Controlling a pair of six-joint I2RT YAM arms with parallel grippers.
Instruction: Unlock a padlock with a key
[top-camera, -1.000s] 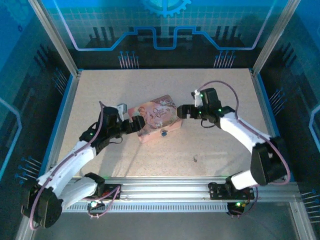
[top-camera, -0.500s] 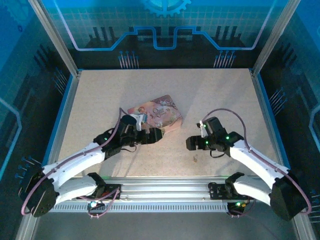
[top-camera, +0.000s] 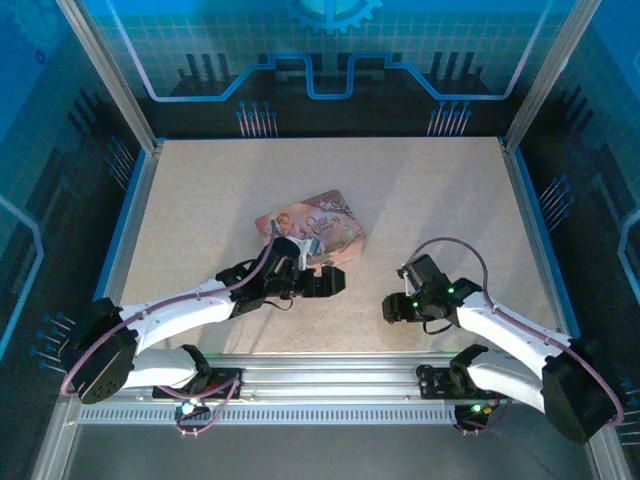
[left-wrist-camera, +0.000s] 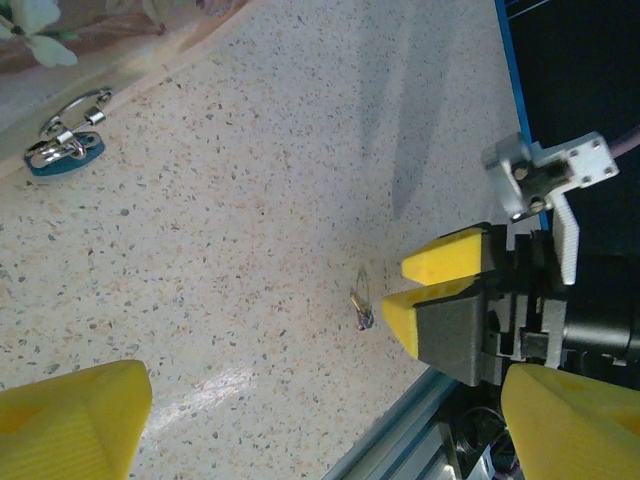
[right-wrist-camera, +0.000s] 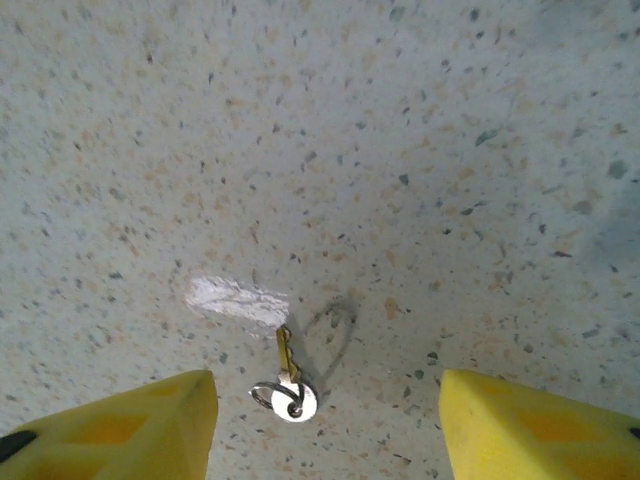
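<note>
At the near middle of the surface (top-camera: 200, 200), both arms have shifted since half a second ago. The left hand (top-camera: 335, 283) has slid toward 3 o'clock, off the corner of the pink box (top-camera: 320, 225). The right hand (top-camera: 388, 310) has dropped toward 6 o'clock, closer to the aluminium rail (top-camera: 330, 370). A second ago both hands were up at the box, one on each side of it.

The two hands now face each other across a short stretch of bare speckled board. In the left wrist view, the right hand's yellow fingers (left-wrist-camera: 445, 255) sit at 3 o'clock, with the blue edge strip (left-wrist-camera: 505, 60) behind them.

The left hand's fingers stand wide apart and hold nothing. The right hand's fingers are likewise spread and empty.

The key (right-wrist-camera: 285, 385) lies flat on the surface between the right hand's fingers and touches neither. It has a thin, brassy blade pointing to about 12 o'clock and a small round silvery head with a wire ring through it. Just beyond its tip is a pale patch (right-wrist-camera: 235, 297), perhaps a scuff or glare.

The padlock (left-wrist-camera: 65, 150) lies at 10 o'clock in the left wrist view, just beside the box's edge. Its body is blue, with a silvery shackle and ring on top. It is well apart from the key.
</note>
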